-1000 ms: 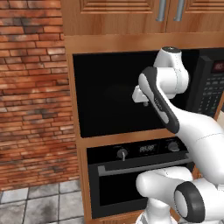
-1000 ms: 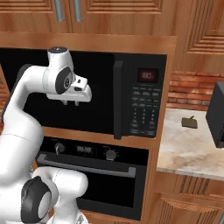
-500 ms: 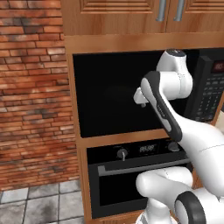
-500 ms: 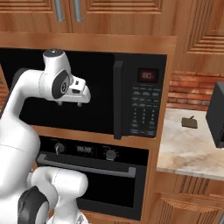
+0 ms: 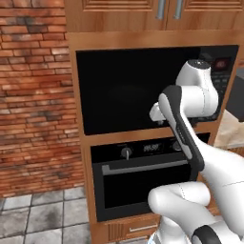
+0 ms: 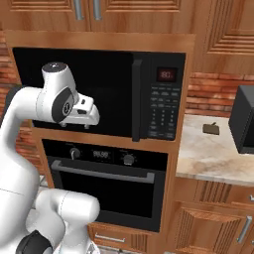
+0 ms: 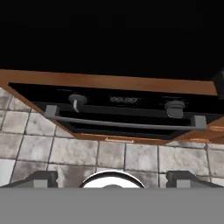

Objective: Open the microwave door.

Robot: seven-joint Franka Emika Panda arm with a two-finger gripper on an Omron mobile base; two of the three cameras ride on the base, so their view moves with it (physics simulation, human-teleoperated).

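The microwave [image 6: 99, 79] is a big black box built into the wooden cabinetry. Its keypad column [image 6: 163, 111] and small red display [image 6: 166, 74] sit on its right. The microwave door [image 5: 119, 90] is a glossy black panel, flat and closed. A vertical black bar handle [image 6: 137, 99] runs along the door's right edge. My gripper [image 6: 75, 125] hangs in front of the door's lower middle, pointing down, well left of the handle. In the hand view its fingertips [image 7: 41, 177] stand far apart, open and holding nothing. The door [image 7: 109, 35] spans that view's top.
Under the microwave is a black oven [image 6: 104, 183] with knobs and a horizontal silver handle [image 7: 127, 124]. A brick wall [image 5: 33, 95] stands to the left. A stone counter [image 6: 208, 154] at right carries a smaller black appliance [image 6: 245, 119]. Grey floor tiles [image 5: 43, 214] lie below.
The hand has dropped slightly in front of the microwave door and the arm has shifted a little. The door has stayed closed.
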